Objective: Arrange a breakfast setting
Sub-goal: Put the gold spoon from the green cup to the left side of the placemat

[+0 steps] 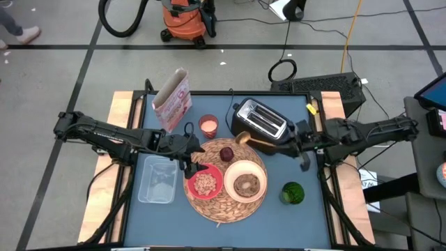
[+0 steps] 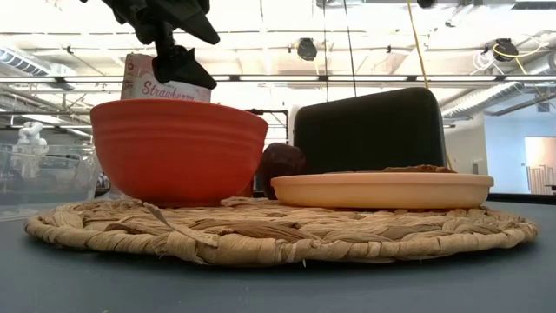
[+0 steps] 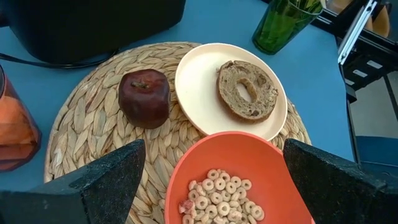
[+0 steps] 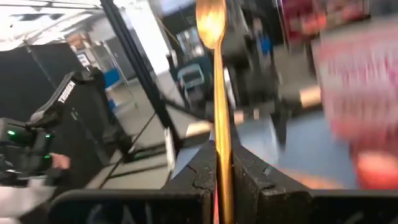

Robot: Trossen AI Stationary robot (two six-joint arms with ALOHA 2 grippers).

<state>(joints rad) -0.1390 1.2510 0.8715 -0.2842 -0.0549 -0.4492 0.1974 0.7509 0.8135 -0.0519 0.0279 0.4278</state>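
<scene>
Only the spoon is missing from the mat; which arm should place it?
Right. Its pincer is shut on the gold spoon, near the toaster. The left pincer hangs open and empty over the red bowl.

Overhead view straight down, low view table-level, both sharing woven mat (image 1: 225, 183), wrist views close.

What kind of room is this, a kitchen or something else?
Probably a lab or workshop, not a kitchen: a shop vacuum and loose cables lie on the taped floor, and the table with its breakfast things stands between two robot arms.

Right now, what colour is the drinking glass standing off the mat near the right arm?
Dark green glass, clearest in the left wrist view.
</scene>
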